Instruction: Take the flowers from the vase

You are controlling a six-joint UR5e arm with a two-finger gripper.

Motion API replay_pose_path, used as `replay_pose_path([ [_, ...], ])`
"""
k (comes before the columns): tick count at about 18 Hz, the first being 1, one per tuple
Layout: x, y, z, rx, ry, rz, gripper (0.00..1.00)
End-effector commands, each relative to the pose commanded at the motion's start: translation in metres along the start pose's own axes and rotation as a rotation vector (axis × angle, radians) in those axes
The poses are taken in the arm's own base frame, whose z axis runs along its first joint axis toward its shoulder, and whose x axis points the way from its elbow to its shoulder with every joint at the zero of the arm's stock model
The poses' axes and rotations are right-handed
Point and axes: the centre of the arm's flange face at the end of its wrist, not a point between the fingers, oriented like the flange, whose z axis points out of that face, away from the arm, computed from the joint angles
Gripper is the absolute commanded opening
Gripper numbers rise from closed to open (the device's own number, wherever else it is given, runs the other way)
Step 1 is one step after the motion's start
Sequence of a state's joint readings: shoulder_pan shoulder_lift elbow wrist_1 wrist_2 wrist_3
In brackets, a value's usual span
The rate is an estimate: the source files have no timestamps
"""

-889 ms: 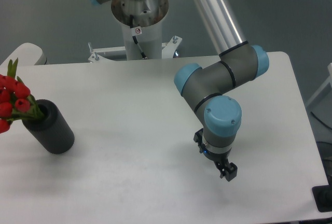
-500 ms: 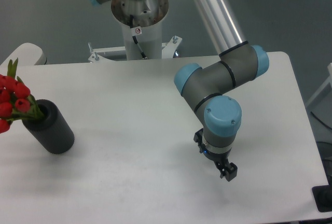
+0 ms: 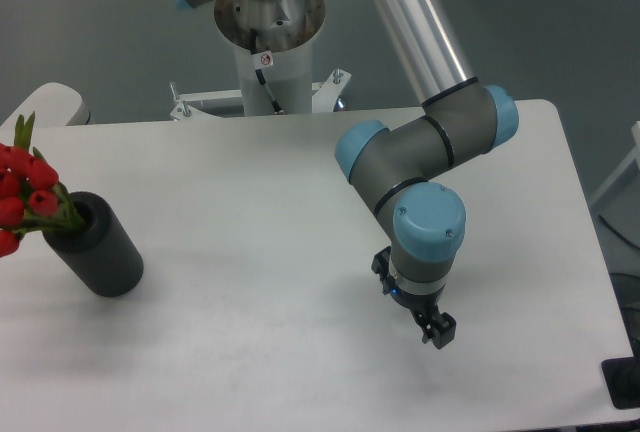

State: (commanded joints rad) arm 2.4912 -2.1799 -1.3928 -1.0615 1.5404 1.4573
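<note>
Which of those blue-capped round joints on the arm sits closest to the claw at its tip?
The lowest blue-capped joint, its cap facing up toward the camera. The gripper hangs directly beneath it, while the other two caps, at left and upper right, sit farther back.

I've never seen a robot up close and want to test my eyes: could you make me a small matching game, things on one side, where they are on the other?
Things:
1. flowers
2. vase
3. gripper
4. table

Places or states:
A. black, standing at the table's left side
B. white, carrying the vase
C. red, sticking out of the vase's top
D. low over the table's right part, holding nothing

Pairs: 1-C, 2-A, 3-D, 4-B
</note>
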Motion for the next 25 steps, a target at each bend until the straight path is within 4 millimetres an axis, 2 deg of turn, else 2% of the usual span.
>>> replay_pose_path([
  [4,0.024,-0.009,-0.009,0.108,0.027,-0.026,1.0],
  [8,0.041,-0.015,-0.007,0.157,0.054,-0.024,1.0],
  [9,0.045,-0.018,-0.004,0.157,0.061,-0.018,1.0],
  [10,0.05,-0.03,-0.004,0.157,0.064,-0.011,1.0],
  [11,0.051,-0.039,-0.005,0.156,0.063,-0.021,1.0],
  [13,0.05,-0.044,-0.006,0.155,0.062,-0.045,1.0],
  [18,0.053,-0.044,-0.006,0.157,0.063,-0.038,1.0],
  [21,0.053,-0.038,-0.014,0.161,0.054,-0.043,1.0],
  [25,0.068,-0.046,-0.018,0.165,0.061,-0.021,1.0],
])
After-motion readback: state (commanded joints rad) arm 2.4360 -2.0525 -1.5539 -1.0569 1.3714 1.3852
